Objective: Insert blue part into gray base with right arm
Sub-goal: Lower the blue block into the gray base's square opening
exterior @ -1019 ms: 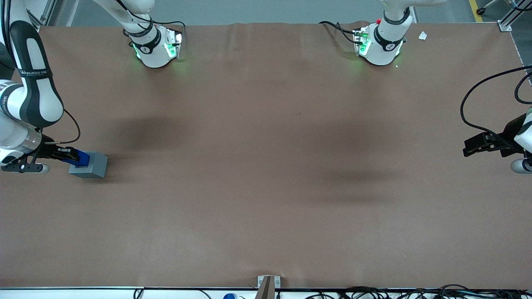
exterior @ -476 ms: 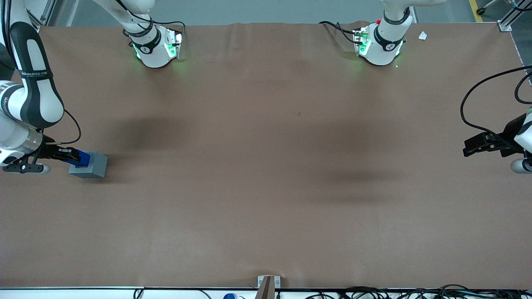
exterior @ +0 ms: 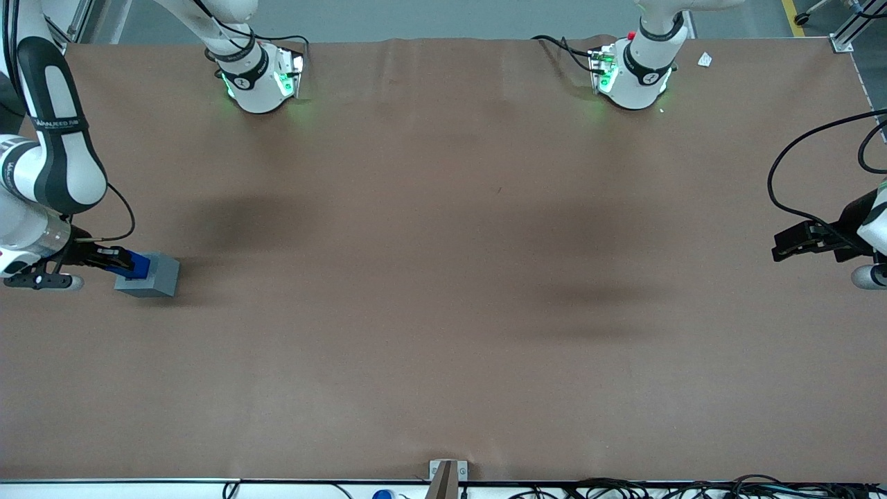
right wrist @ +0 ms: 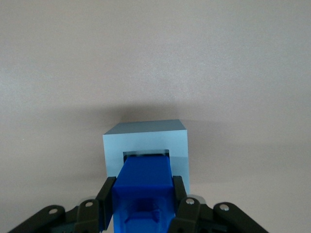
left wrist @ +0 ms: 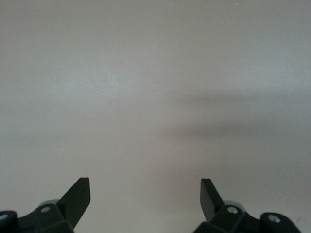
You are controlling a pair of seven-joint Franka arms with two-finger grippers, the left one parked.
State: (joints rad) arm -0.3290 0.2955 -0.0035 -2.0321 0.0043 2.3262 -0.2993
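The gray base (exterior: pixel 151 276) stands on the brown table at the working arm's end. In the right wrist view the gray base (right wrist: pixel 146 136) shows a square recess in its top face. The blue part (right wrist: pixel 144 182) hangs directly over that recess, its lower end at or just inside the opening. My right gripper (right wrist: pixel 144 194) is shut on the blue part, one black finger (right wrist: pixel 105 196) pressed on each side. From the front, the right gripper (exterior: pixel 119 262) and the blue part (exterior: pixel 141 264) sit right above the base's top.
The white right arm (exterior: pixel 41 173) leans in over the table's edge at the working arm's end. Two arm bases (exterior: pixel 260 76) stand farthest from the front camera. A metal bracket (exterior: pixel 447 475) sits at the table's front edge.
The blue part has not moved, with the gripper still on it. The base has not moved.
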